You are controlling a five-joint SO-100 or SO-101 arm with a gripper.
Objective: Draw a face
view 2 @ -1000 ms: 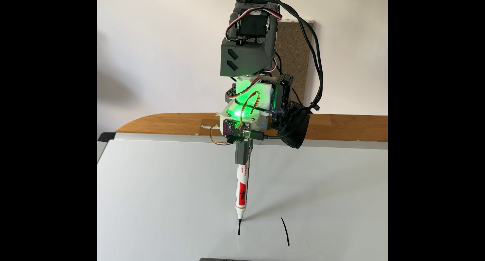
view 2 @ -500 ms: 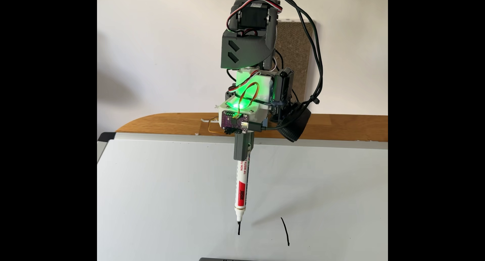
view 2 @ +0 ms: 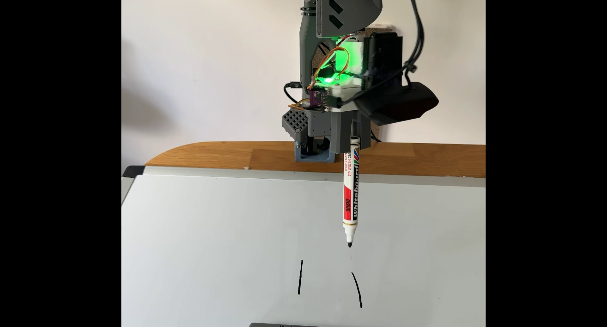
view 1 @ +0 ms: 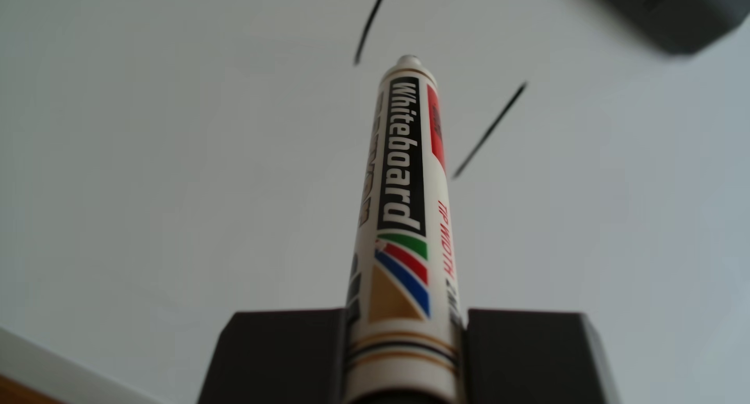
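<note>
My gripper (view 2: pixel 353 144) is shut on a white whiteboard marker (view 2: pixel 350 195), which points down with its black tip (view 2: pixel 349 245) lifted off the whiteboard (view 2: pixel 213 248). The face is two thin black strokes: a straight dash (view 2: pixel 300 277) and a slightly curved one (view 2: pixel 357 289), both nearer the camera than the tip. In the other view the marker barrel (view 1: pixel 406 176) runs up the middle between my dark fingers (view 1: pixel 280 355). There the curved arc (view 1: pixel 368 20) lies beyond the tip to the left and the dash (view 1: pixel 490 129) to its right. The barrel hides the tip itself.
The whiteboard lies on a wooden table (view 2: pixel 203 154) against a pale wall. A dark grey block (view 2: pixel 282 324) sits at the board's near edge and appears blurred at the top right of the other view (view 1: pixel 669 14). Cables (view 2: pixel 417 34) hang beside the arm.
The marker has left the left stroke, rising and shifting right, and the wrist has turned. The left stroke now reaches farther up the board.
</note>
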